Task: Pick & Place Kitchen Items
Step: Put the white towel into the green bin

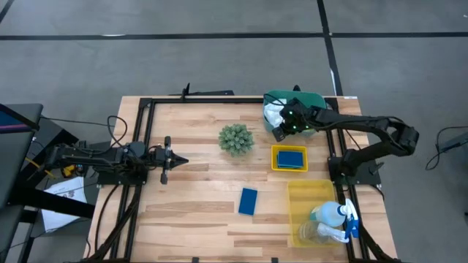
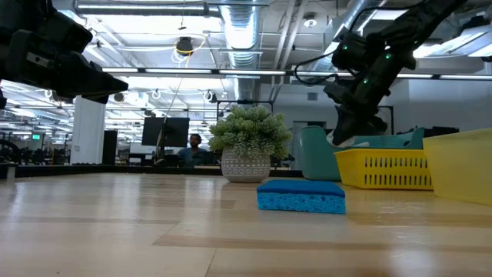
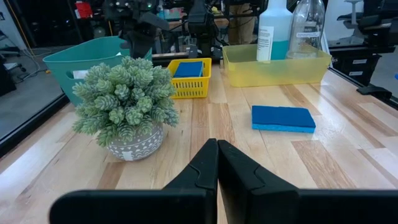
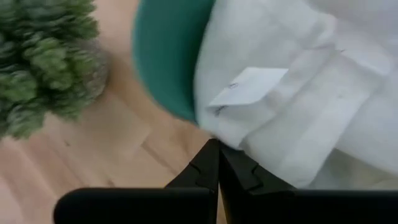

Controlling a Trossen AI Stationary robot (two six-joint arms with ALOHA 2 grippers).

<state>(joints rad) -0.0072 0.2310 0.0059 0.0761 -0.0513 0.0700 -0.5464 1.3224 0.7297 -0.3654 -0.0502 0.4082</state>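
In teal bin (image 1: 316,98), white cloth (image 1: 273,113)

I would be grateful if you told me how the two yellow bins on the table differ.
The small yellow slatted basket holds a blue rectangular sponge; the large translucent yellow bin holds a clear spray bottle with blue trigger and a clear bottle. The basket has ribbed, open walls, the bin smooth ones. The basket sits nearer the teal bin. Both are yellow and rectangular.

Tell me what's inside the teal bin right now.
The teal bin holds a white cloth with a small tag. The right gripper sits shut at its rim. Anything beneath the cloth is hidden.
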